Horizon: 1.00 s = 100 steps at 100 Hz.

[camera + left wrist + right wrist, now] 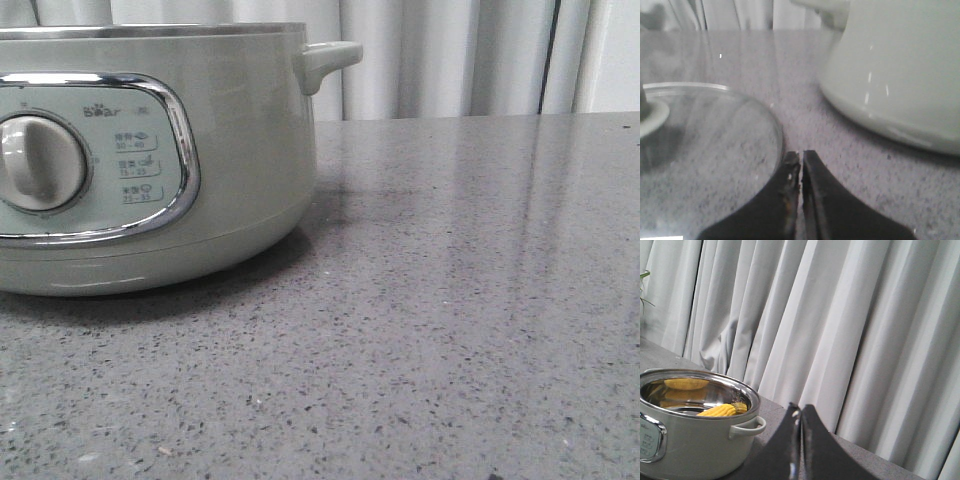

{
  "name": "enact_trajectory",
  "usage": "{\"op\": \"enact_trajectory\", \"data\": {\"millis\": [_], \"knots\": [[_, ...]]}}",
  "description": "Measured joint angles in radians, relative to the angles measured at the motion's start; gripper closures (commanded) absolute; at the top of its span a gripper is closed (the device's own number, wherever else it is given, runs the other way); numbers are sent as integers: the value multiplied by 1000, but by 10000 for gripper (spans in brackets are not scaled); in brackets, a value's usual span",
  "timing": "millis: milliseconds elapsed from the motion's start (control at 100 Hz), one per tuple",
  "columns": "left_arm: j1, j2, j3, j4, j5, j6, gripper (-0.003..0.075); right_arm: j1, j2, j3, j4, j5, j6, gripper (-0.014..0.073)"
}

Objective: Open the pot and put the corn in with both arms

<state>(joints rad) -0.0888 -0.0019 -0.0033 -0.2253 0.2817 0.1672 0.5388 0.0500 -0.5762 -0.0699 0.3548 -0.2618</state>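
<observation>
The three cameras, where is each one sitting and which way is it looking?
Front view: low by the grey speckled table, facing the pale green round pot and curtains; no robot parts.
Left wrist view: near the table, shut left gripper, clear glass lid lying flat.
Right wrist view: higher, looking into the pot at the yellow corn; shut right gripper.
All share the pot.

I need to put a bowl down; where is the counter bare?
The grey speckled counter lies bare right of the sage-green round pot. The pot's other side is crowded by the clear glass lid, leaving only a strip between them.
</observation>
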Motion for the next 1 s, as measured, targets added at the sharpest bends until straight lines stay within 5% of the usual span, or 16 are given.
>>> {"op": "enact_trajectory", "data": {"millis": [840, 1000], "knots": [[40, -3, 0, 9, 36, -6, 741, 0, 0, 7, -2, -4, 0, 647], [40, -3, 0, 9, 36, -6, 741, -44, 0, 56, -119, -11, 0, 647]]}}
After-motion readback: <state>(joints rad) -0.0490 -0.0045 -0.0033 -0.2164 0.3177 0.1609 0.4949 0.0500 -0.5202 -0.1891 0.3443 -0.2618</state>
